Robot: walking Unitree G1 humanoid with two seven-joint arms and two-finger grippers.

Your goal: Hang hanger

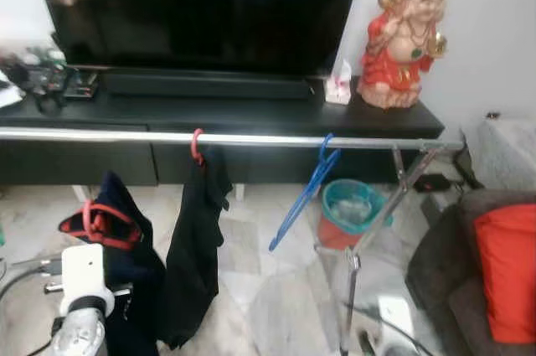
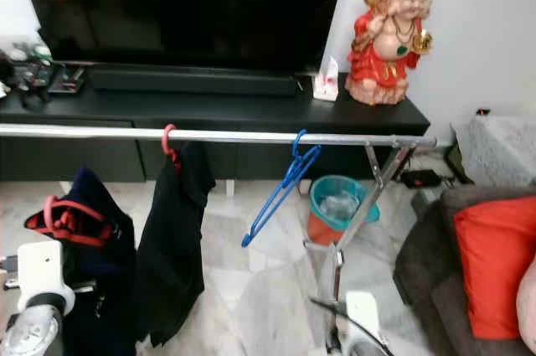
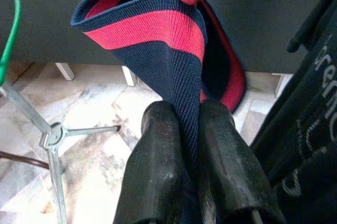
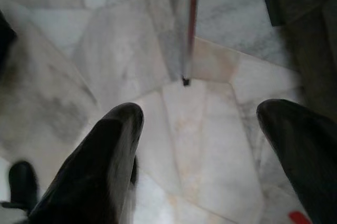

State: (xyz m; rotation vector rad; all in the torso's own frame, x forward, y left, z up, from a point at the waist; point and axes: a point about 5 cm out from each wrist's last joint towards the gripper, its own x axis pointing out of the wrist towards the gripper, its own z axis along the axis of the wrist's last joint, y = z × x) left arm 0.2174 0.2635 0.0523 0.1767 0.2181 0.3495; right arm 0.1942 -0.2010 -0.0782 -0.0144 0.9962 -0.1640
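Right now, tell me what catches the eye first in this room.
A silver clothes rail crosses the room, carrying a black garment on a red hook and a bare blue hanger. Lower left, the left hand pinches a navy-and-red garment. A red laughing figurine stands on the TV cabinet's right end.

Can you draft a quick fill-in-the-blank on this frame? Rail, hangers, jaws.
1. The empty hanger hooked on the rail is ____ in colour.
2. The left gripper has its jaws shut on a ____ and red garment.
3. The right gripper hangs above the floor with its jaws ____.
4. The black garment hangs from a ____ hanger hook.

Missing words: blue; navy; open; red
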